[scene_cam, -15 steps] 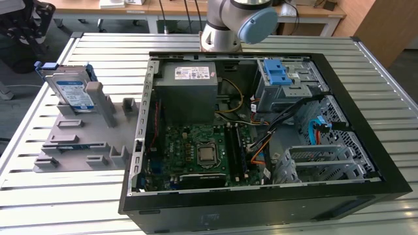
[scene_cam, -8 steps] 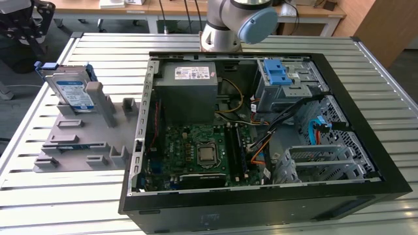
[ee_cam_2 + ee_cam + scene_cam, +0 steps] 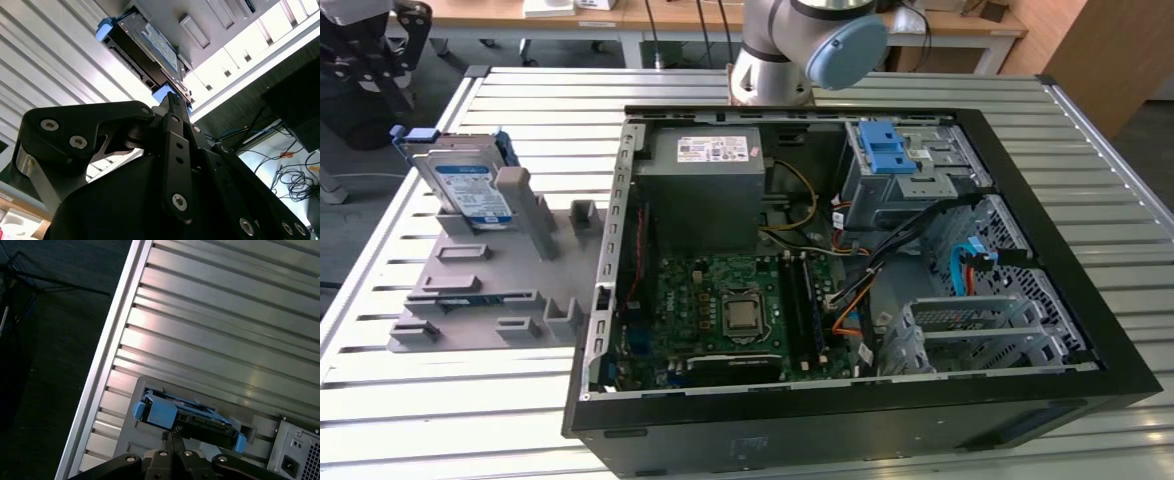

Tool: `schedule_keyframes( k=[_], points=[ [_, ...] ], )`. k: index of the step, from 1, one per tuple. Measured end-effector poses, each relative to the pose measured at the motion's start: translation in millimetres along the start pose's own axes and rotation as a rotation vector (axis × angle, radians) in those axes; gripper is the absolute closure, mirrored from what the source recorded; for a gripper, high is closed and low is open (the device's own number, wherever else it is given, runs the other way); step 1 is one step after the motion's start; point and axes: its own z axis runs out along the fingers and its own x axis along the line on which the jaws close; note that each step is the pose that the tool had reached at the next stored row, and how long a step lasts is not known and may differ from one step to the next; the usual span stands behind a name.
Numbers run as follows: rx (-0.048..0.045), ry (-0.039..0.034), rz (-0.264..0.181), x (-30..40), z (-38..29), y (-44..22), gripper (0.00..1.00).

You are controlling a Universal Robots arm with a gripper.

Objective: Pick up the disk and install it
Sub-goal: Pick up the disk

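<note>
The disk (image 3: 470, 185) stands on edge in a grey holder (image 3: 480, 290) on the slatted table, at the exterior view's left. It is silver with a white-and-blue label and blue rails. My gripper (image 3: 380, 50) hangs beyond it near the table's far corner, apart from the disk. In the second wrist view the black fingers (image 3: 172, 107) are pressed together, pointing at the disk's (image 3: 150, 45) blue end. In the first wrist view the gripper (image 3: 171, 435) sits just short of the disk (image 3: 190, 417), shut with nothing in it.
An open computer case (image 3: 1067, 250) lies on the table at the exterior view's right, with a motherboard (image 3: 734, 310), a grey power-supply box (image 3: 707, 170), a drive bay with a light-blue latch (image 3: 897, 150) and a metal cage (image 3: 974, 325). The arm's base (image 3: 787, 50) stands behind it.
</note>
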Motion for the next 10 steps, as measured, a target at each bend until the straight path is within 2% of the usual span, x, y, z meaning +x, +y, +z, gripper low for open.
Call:
schedule_keyframes(
  k=[10],
  points=[
    [-0.0010, 0.0036, -0.084, 0.0, 0.1, 0.0, 0.89]
  ],
)
